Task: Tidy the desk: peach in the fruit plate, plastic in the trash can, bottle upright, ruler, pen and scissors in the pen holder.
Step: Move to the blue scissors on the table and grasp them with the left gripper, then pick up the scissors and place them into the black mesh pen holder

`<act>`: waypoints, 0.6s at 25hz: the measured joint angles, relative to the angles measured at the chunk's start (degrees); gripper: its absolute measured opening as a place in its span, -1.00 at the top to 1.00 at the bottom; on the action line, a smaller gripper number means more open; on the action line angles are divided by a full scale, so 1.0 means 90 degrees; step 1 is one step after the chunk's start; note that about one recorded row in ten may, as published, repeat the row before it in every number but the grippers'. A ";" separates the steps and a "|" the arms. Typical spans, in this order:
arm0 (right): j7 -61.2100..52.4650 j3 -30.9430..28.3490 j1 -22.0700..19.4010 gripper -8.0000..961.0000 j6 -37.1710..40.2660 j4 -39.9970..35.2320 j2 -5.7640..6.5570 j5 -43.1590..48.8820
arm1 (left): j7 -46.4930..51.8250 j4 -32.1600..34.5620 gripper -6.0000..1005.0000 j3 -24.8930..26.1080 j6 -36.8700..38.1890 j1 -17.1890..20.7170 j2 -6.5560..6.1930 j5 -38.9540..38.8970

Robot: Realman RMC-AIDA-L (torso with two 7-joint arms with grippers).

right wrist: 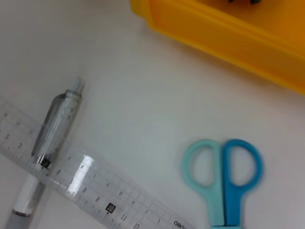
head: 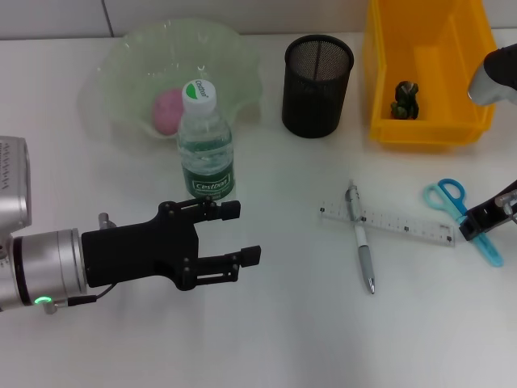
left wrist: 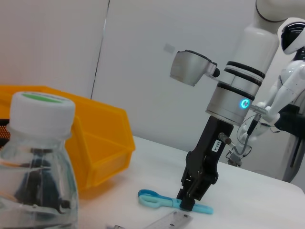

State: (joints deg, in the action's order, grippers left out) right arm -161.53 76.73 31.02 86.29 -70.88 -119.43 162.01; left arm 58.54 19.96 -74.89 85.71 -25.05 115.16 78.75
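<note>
A pink peach point(head: 169, 111) lies in the pale green fruit plate point(head: 234, 56). In front of the plate the bottle point(head: 207, 144) point(left wrist: 40, 167) stands upright. My left gripper point(head: 241, 233) is open just in front of it, holding nothing. Dark plastic point(head: 405, 99) lies in the yellow trash can point(head: 388, 129) point(left wrist: 100, 143) point(right wrist: 224, 31). The pen point(head: 361, 240) point(right wrist: 47, 138) lies across the clear ruler point(head: 396, 223) point(right wrist: 100, 191). At the right edge my right gripper point(head: 475, 221) point(left wrist: 189, 202) is closing on the blades of the blue scissors point(head: 449, 196) point(left wrist: 155, 198) point(right wrist: 223, 177), which lie flat on the table.
The black mesh pen holder point(head: 317, 74) stands between the fruit plate and the trash can, behind the ruler. The white table point(head: 283, 339) stretches toward me in front of the pen and my left arm.
</note>
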 joint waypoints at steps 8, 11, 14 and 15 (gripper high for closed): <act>0.0015 -0.0017 -0.0024 0.51 -0.0003 -0.0060 -0.0002 -0.0013 | 0.0000 0.0000 -0.52 0.0027 -0.0003 0.0010 -0.0001 0.0000; 0.0039 -0.0082 -0.0145 0.55 -0.0010 -0.0323 -0.0006 -0.0048 | 0.0000 0.0000 -0.52 0.0031 -0.0003 0.0012 -0.0004 0.0000; 0.0186 -0.0391 -0.0339 0.57 0.0054 -0.0809 -0.0019 -0.0276 | 0.0000 0.0000 -0.52 0.0030 -0.0003 0.0010 -0.0004 0.0000; 0.0186 -0.0391 -0.0339 0.57 0.0054 -0.0809 -0.0019 -0.0276 | 0.0000 0.0000 -0.52 0.0031 -0.0003 0.0010 -0.0004 0.0000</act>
State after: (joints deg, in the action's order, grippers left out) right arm -159.86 73.21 27.97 86.78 -78.17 -119.60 159.53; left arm 58.53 19.96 -74.61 85.69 -24.97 115.13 78.75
